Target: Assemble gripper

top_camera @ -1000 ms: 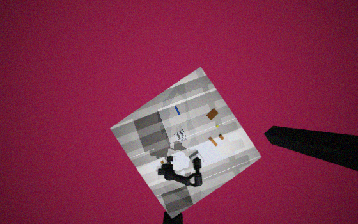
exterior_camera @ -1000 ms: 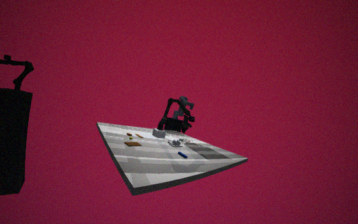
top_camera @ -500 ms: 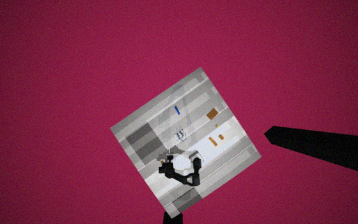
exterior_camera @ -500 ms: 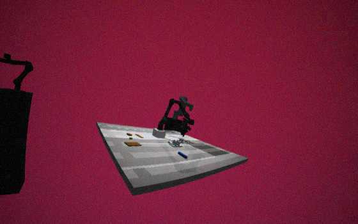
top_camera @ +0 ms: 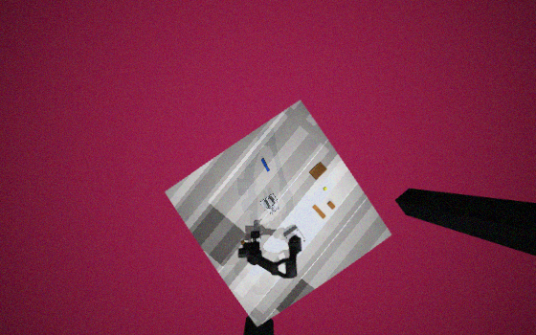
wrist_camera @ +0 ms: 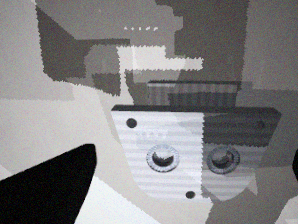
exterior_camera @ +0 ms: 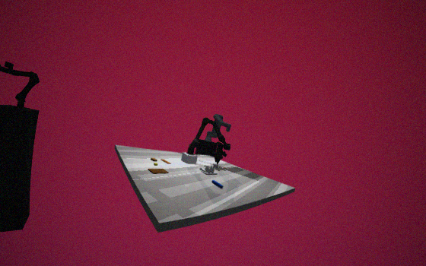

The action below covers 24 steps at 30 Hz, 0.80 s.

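The light grey housing plate [wrist_camera: 165, 185] lies on the table in the wrist view, with two round toothed sockets and small dark holes on it. Shadow covers its right part. My gripper [wrist_camera: 195, 156] [exterior_camera: 217, 163] is open and empty above it, one finger at each side of the wrist view. The grey gripper base [exterior_camera: 209, 173] stands beside my hand in the exterior view, with grey jaw parts on it. This cluster [top_camera: 269, 203] is small in the top view, so I cannot tell whether the jaws' teeth mesh. It is out of the wrist view.
A blue bar [top_camera: 265, 165] [exterior_camera: 217, 184] lies beyond the base. A brown block [top_camera: 318, 170] [exterior_camera: 157, 171], a small yellow piece [top_camera: 324, 189] [exterior_camera: 155, 164] and an orange bar [top_camera: 319, 212] [exterior_camera: 166, 161] lie to one side, with a small orange block [top_camera: 331, 205] [exterior_camera: 154, 159].
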Motion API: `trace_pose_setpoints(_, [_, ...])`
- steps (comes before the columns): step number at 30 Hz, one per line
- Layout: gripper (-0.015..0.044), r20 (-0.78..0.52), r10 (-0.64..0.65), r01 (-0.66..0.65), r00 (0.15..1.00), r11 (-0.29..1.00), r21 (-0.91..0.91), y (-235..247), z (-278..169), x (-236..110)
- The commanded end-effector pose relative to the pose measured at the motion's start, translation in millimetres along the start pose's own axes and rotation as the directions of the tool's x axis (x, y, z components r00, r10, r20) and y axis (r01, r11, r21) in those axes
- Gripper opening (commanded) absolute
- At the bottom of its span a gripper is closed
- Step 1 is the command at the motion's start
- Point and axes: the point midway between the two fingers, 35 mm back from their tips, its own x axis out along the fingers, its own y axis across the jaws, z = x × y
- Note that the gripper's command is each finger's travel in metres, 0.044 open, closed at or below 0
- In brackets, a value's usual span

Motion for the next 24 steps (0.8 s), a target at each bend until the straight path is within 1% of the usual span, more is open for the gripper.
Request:
trace_pose_setpoints(1, [0.0440,-0.004,-0.003,0.003,1.000,1.000,-0.001,0,-1,3])
trace_pose_setpoints(19, [0.0440,-0.004,-0.003,0.003,1.000,1.000,-0.001,-1,-1,30])
trace_pose_setpoints(24, [0.0440,-0.004,-0.003,0.003,1.000,1.000,-0.001,-1,-1,33])
